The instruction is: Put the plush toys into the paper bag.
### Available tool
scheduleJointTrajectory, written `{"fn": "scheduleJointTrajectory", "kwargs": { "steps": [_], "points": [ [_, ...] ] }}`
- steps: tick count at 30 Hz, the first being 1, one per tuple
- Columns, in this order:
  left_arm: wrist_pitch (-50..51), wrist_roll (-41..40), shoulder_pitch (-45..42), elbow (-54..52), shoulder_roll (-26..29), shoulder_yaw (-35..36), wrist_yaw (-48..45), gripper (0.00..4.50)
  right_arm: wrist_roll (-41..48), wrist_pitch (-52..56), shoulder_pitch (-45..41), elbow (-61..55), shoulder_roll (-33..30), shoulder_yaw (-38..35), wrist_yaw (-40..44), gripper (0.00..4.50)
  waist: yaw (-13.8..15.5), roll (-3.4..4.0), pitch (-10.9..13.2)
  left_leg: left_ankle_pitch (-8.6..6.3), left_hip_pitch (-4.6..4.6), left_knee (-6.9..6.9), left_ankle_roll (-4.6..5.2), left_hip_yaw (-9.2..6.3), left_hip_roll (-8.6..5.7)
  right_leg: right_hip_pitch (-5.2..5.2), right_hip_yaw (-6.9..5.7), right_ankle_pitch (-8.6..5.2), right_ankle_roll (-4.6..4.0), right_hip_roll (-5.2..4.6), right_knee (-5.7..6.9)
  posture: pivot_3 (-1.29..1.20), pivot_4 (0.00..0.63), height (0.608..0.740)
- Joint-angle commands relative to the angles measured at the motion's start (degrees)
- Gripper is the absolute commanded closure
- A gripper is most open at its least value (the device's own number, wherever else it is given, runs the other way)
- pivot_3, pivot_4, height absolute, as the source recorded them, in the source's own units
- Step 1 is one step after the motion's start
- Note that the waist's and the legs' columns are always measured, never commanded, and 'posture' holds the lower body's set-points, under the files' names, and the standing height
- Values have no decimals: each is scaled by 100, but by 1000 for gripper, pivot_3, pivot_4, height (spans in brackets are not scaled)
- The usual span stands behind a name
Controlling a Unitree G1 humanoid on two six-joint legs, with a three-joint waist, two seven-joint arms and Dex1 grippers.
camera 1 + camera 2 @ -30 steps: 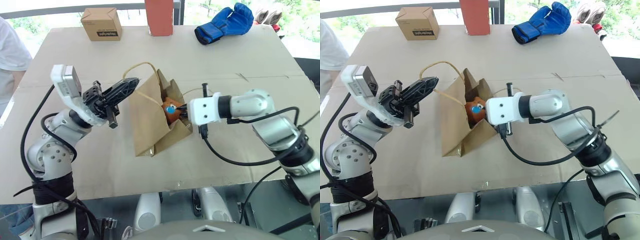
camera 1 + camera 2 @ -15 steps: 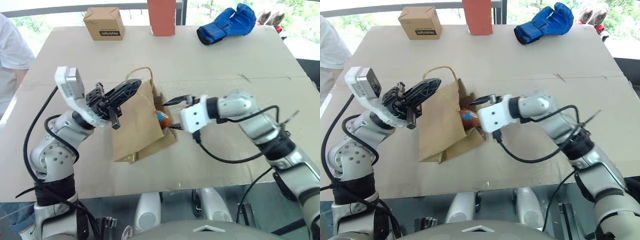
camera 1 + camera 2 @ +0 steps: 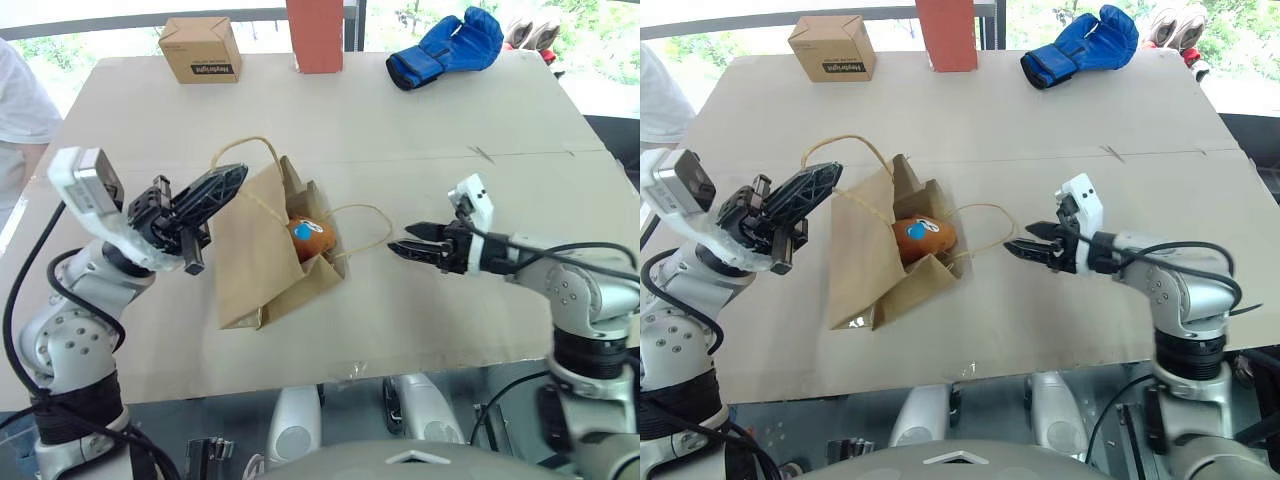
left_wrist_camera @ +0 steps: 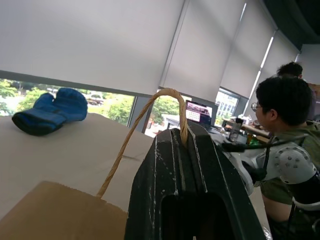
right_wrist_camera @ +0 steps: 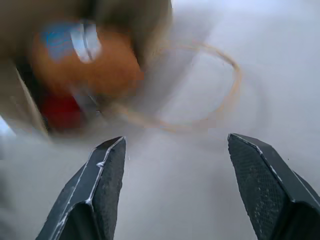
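left gripper [image 3: 222,186] pinches the paper bag [image 3: 262,262]'s cord handle; right gripper [image 3: 404,247] hangs spread and empty nearby. the bear toy [image 3: 309,235] sits at the bag's mouth and could roll out if the handle slips.

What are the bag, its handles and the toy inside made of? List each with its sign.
Bag: brown kraft paper, matte; it holds sharp creases and folds.
Handles: tan twisted cord, probably paper or fibre; thin loops that keep their curve.
Toy: soft plush fabric, likely stuffed; rounded, fuzzy brown surface with a blue spot.
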Motion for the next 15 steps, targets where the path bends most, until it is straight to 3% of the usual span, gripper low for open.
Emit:
{"fn": "scheduleJointTrajectory", "kwargs": {
  "steps": [1,4,7,12,15],
  "points": [
    [-62,-216,82,-260,129,275,-42,4500,226,150,-398,459,607,-460,-510,1430,-3,4,2,0,-1,1,0,0,0,0,-1,0,0,0,1,0,150,740],
    [-77,-210,126,-291,134,282,-11,4500,321,125,-686,910,880,-545,-728,1430,26,5,3,0,-6,2,0,2,-2,-1,2,1,0,-1,-3,0,150,740],
    [-94,-219,138,-342,115,276,50,4500,234,-136,-677,1134,817,-192,-839,2104,28,1,0,0,-8,1,0,1,-2,0,1,0,-1,-1,-4,0,150,740],
    [-171,-230,311,-520,78,404,206,4500,513,-420,-599,716,478,-351,-810,4452,6,2,1,0,-9,-3,1,1,-2,-3,2,0,-1,-1,-4,0,150,740],
    [-247,-203,442,-576,68,455,246,4500,782,-194,-495,310,155,-761,-921,3819,20,6,4,-1,-11,-3,1,2,-2,-3,3,0,-1,-2,-7,0,150,740]
  ]
}}
